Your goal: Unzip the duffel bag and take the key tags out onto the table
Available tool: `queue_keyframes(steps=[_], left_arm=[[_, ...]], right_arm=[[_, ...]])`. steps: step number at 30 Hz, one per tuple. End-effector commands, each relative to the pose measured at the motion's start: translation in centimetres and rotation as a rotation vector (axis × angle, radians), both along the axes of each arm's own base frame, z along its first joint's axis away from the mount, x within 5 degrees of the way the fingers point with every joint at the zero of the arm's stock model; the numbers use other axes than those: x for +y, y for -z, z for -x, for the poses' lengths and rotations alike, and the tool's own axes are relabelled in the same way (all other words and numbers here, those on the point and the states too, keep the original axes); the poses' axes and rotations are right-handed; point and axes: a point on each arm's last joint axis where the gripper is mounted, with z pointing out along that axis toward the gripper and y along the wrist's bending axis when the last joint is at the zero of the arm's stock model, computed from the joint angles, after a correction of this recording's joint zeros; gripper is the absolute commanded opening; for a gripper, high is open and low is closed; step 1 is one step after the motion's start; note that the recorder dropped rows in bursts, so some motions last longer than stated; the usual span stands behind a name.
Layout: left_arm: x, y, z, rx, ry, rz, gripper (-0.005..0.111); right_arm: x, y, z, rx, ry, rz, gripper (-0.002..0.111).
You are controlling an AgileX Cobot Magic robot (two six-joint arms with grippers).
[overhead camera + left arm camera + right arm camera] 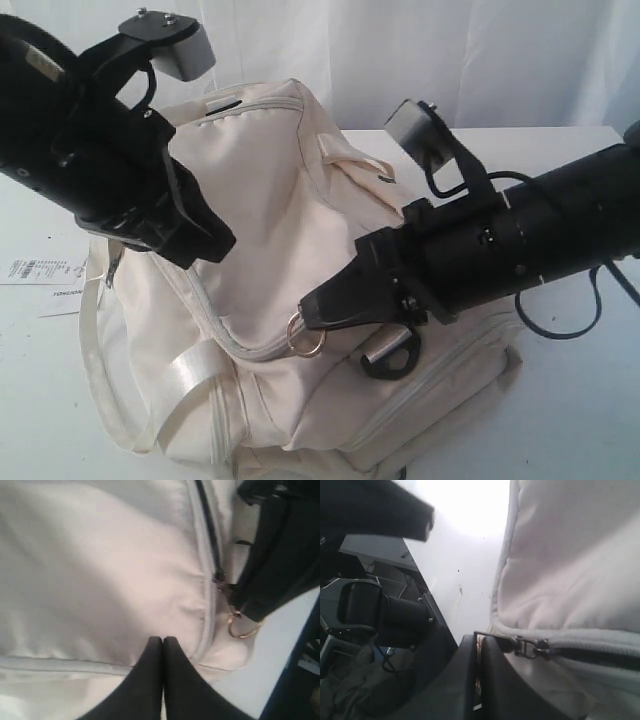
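Exterior: the bag (270,200) sits slumped on the counter (580,400). The left tool (215,245) is nearly closed, likely pinching the top cloth. The right tool (310,310) is closed by the ring (306,337). A printed label is visible on the table.

Left wrist: the zipper (212,585) is partly open.

Right wrist: the jaws pinch the pull (530,647). The soft cloth will likely bunch, so brace it near the zipper.
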Motion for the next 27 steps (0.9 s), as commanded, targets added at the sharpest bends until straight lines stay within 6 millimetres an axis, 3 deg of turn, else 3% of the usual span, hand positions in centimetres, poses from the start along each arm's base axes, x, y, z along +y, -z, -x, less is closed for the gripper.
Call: queue_keyframes(steps=[1, 11, 18, 21, 24, 27], left_arm=[[1.5, -0.7, 0.2, -0.05, -0.09, -0.076, 0.0], [3.5, -1.8, 1.5, -0.094, -0.134, -0.156, 0.0], [3.8, -1.6, 1.9, -0.055, -0.121, -0.191, 0.0], [3.7, -1.6, 2.0, -0.041, -0.118, -0.177, 0.0], [3.6, -1.6, 2.1, -0.031, -0.114, -0.168, 0.0], [3.7, -1.4, 2.3, -0.006, -0.106, -0.189, 0.0]], right_arm=[[1.4, -0.2, 1.2, -0.029, -0.027, -0.011, 0.0], [4.1, 0.2, 3.1, -0.102, -0.042, 0.017, 0.0], [4.6, 0.4, 4.1, -0.122, -0.094, 0.031, 0.002], [4.5, 0.4, 4.3, -0.113, -0.117, 0.032, 0.017], [4.5, 0.4, 4.3, -0.109, -0.124, 0.031, 0.05], [4.4, 0.1, 4.3, -0.108, -0.138, 0.026, 0.07]])
